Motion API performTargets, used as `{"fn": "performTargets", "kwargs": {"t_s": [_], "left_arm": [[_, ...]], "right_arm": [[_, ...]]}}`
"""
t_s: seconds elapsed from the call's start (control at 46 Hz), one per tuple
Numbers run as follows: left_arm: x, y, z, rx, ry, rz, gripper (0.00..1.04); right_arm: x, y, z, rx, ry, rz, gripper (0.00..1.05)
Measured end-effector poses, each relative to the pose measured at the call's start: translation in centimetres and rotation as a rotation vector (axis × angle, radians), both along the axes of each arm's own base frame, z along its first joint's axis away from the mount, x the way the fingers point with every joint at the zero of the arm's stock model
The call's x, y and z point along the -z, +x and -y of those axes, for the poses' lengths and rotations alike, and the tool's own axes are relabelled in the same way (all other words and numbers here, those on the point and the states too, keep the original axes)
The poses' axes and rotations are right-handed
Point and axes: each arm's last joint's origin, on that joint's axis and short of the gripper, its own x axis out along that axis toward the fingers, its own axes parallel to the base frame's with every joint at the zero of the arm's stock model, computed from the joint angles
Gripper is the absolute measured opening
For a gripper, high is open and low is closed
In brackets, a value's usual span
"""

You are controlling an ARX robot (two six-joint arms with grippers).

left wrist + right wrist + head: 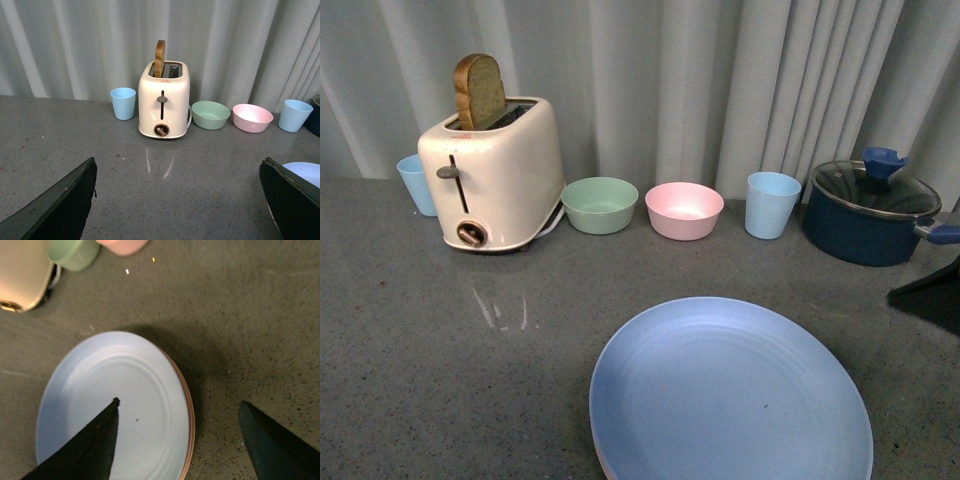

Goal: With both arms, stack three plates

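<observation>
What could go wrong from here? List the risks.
1. The right gripper hangs open over the blue plate; dropping carelessly, a finger could hit the rim and shift the stack.
2. Only a pinkish edge shows beneath the blue plate, so whether all three are stacked cannot be confirmed.

Soft even light, mild blur

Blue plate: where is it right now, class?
In the front view the blue plate lies near the table's front edge, right of centre, in front of the pink bowl, topping a pinkish plate edge.
</observation>
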Motion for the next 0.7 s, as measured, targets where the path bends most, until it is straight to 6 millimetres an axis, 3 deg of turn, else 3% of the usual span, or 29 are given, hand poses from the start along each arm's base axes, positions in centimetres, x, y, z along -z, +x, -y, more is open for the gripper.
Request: {"fn": "performTargets", "kwargs": {"t_s": [0.174,0.304,0.457,0.522,0.609,0.696], "left_arm": [[0.0,0.0,0.0,0.0,0.0,0.0,0.98],[0.0,0.0,0.0,0.0,0.0,0.0,0.98],[0.0,0.0,0.0,0.0,0.0,0.0,0.98],[0.0,0.0,0.0,-0.002,0.0,-0.002,0.98],[0.0,0.0,0.0,-0.001,0.0,0.0,0.98],[0.0,0.0,0.0,0.0,0.0,0.0,0.98]], "right_arm": [[-3.0,-3.9,1.7,0.163,-0.043,0.161,0.98],[-3.9,-4.9,1.9,0.199,-0.081,0.25,0.95],[-2.3,-6.3,1.6,0.266,-0.328,0.558,0.73],[-2.9,-7.3,1.3,0.27,-0.377,0.668,0.6],[-3.3,-8.4,0.5,0.269,-0.404,0.718,0.44],[-2.1,-9.5,0.2,0.248,-0.416,0.708,0.25]]}}
